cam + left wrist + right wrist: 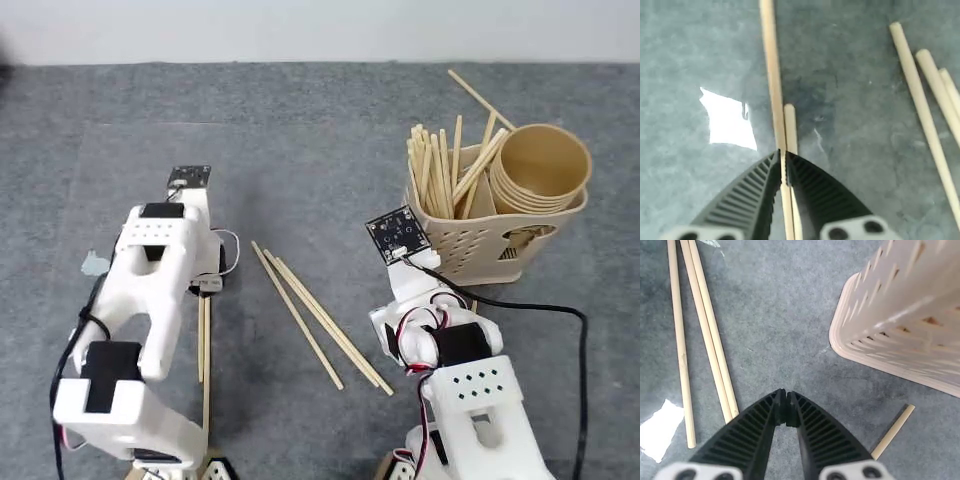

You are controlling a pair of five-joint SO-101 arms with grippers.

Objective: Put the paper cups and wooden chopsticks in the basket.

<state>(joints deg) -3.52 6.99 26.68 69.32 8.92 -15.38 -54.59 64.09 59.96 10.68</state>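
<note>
Hidden: white left arm [150,290] covers part of stick pair [204,350] below it, high view.
L grip: left pincer [784,159], ribbed black jaws closed on pale round wooden chopstick [771,65]; second stick [790,125] touching alongside.
Surface: grey felt-like bench [300,160].
Mid: three loose wooden chopsticks [318,318], side by side, btwn arms.
R grip: right pincer [786,412] closed, empty, near those three & beige slotted plastic basket [900,315].
Basket: holds stacked tan paper cups [540,165], upright chopstick bundle [436,170].

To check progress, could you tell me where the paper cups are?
In the high view, the stacked paper cups sit in the basket at far right, beside the chopsticks standing there.
</note>
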